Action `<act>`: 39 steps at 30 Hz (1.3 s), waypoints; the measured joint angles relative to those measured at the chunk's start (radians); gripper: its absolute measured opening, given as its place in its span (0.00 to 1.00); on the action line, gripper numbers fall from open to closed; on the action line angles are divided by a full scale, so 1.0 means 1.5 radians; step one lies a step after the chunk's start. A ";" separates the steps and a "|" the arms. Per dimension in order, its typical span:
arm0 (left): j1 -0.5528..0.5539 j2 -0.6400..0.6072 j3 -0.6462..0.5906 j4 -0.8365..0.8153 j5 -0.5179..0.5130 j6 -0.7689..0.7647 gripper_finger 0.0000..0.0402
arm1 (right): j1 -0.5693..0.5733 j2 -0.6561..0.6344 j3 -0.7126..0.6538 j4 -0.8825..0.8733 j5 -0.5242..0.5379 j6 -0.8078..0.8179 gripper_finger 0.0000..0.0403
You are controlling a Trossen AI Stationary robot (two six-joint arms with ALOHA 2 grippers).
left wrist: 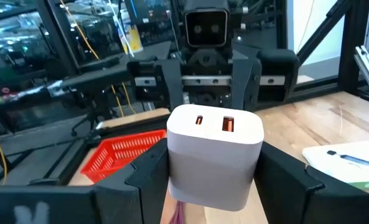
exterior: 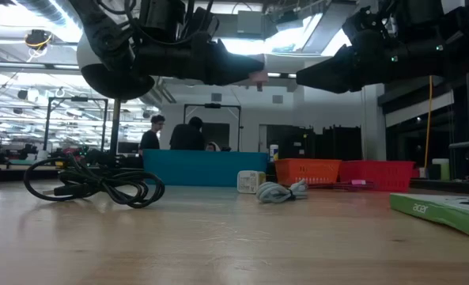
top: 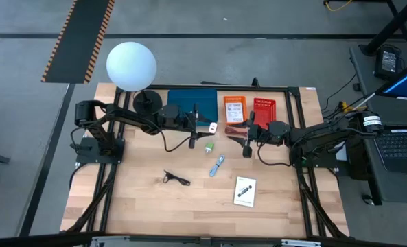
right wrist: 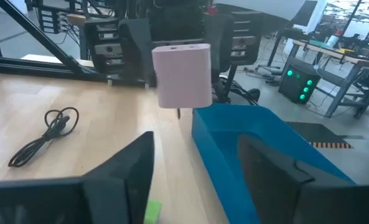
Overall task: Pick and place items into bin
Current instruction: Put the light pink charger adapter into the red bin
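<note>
A pale pink-white charger block [left wrist: 215, 155] with two ports on its end face hangs in the air between my two grippers, near the blue bin [top: 189, 103]. My left gripper [left wrist: 212, 186] is shut on it. My right gripper [right wrist: 196, 168] faces it from the table's right, open, with nothing between its fingers. Flat on the table lie a green lump [top: 208, 147], a blue-white stick [top: 217, 165], a black cable piece [top: 176, 178] and a white printed card [top: 244, 191]. A red cord [top: 233, 129] lies before the orange bin. My left gripper pinches the block's two opposite side walls [left wrist: 172, 168] between its two fingers [left wrist: 148, 180]. The fingers come level from the table's left. The block is lifted clear of the table, and its port end [left wrist: 214, 123] points up.
An orange bin [top: 234, 108] and a red bin [top: 263, 108] stand at the far edge, right of the blue bin. A white globe lamp [top: 131, 65] stands at the far left. People show in the room beyond the table [exterior: 175, 131].
</note>
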 joint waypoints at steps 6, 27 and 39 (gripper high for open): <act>-0.005 0.000 0.002 0.000 -0.001 -0.003 0.48 | 0.000 0.022 0.019 -0.001 0.000 0.016 0.61; -0.030 -0.002 0.006 0.000 -0.004 0.000 0.48 | 0.007 0.175 0.158 -0.019 0.002 -0.042 0.63; -0.025 -0.002 0.007 0.000 -0.018 0.001 0.48 | 0.015 0.174 0.158 -0.012 0.008 -0.034 0.63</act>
